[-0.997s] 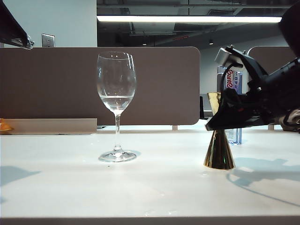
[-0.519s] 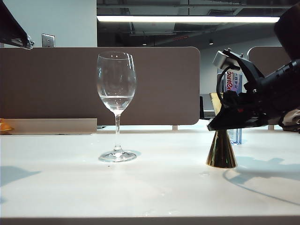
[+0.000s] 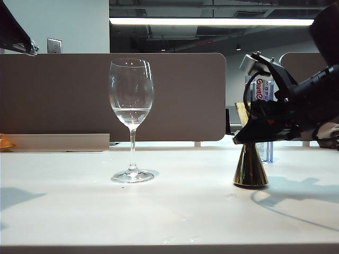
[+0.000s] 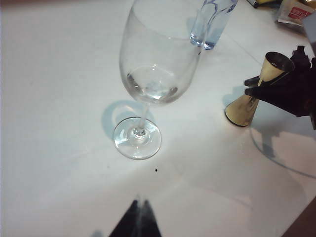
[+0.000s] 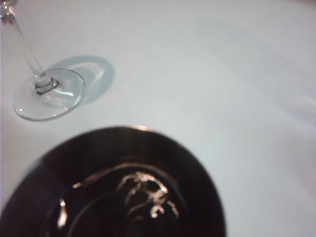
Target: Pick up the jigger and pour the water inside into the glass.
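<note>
Left gripper (image 4: 138, 217) hangs over the table (image 3: 69, 211), only a dark tip showing, can't tell its jaws. The glass (image 3: 131, 114) stands centre-left, water (image 3: 131, 114) low in its bowl. On the right, right gripper (image 3: 249, 138) clamps the jigger (image 3: 250, 168) at its waist.

The jigger (image 3: 250, 168) is shiny gold, the glass (image 3: 131, 106) clear and colourless. The right gripper (image 3: 253, 136) is black; the left gripper (image 4: 137, 223) shows as a dark tip. The table (image 3: 79, 211) is plain white, the divider (image 3: 63, 95) brown, and the bottle (image 3: 263, 95) carries red lettering.
</note>
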Robot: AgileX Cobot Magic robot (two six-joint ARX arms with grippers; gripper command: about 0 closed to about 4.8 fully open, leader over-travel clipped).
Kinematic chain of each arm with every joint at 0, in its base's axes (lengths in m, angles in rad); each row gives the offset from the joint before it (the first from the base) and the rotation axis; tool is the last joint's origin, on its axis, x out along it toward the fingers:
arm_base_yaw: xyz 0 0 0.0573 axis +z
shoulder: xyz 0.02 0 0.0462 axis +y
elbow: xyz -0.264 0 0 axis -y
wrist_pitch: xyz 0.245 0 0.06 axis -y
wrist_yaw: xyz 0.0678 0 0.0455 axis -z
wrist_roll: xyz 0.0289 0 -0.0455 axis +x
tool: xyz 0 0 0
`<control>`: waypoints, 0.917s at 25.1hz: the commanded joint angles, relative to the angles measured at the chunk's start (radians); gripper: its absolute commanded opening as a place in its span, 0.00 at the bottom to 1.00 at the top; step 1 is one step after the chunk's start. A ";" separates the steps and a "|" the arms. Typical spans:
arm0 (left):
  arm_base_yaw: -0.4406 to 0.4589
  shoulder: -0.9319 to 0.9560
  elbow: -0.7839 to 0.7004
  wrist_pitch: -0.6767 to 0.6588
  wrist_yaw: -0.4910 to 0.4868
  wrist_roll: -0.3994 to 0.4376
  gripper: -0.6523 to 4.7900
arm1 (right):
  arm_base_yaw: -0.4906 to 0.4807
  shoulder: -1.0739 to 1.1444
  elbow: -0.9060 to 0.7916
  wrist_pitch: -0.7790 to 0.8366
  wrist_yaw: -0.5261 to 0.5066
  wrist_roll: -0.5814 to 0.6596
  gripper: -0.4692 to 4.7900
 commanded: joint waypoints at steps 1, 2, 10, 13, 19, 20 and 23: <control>0.000 -0.001 0.000 0.005 0.004 -0.003 0.13 | 0.001 -0.038 0.007 0.027 -0.004 0.006 0.16; 0.000 -0.001 0.000 0.005 0.004 -0.003 0.13 | 0.001 -0.057 0.007 0.026 -0.001 0.006 0.16; 0.000 -0.001 0.000 0.005 0.004 -0.003 0.13 | 0.001 -0.157 0.047 -0.058 0.003 0.005 0.10; 0.000 -0.001 0.000 0.005 0.004 -0.003 0.13 | 0.001 -0.169 0.101 -0.131 0.006 0.004 0.10; 0.000 -0.001 0.000 0.005 0.004 -0.003 0.13 | 0.001 -0.170 0.222 -0.200 0.035 -0.010 0.10; 0.000 -0.001 0.000 0.005 0.004 -0.003 0.13 | 0.001 -0.170 0.240 -0.211 0.041 -0.011 0.10; 0.000 -0.001 0.000 0.005 0.004 -0.003 0.13 | 0.002 -0.169 0.331 -0.305 0.040 -0.045 0.11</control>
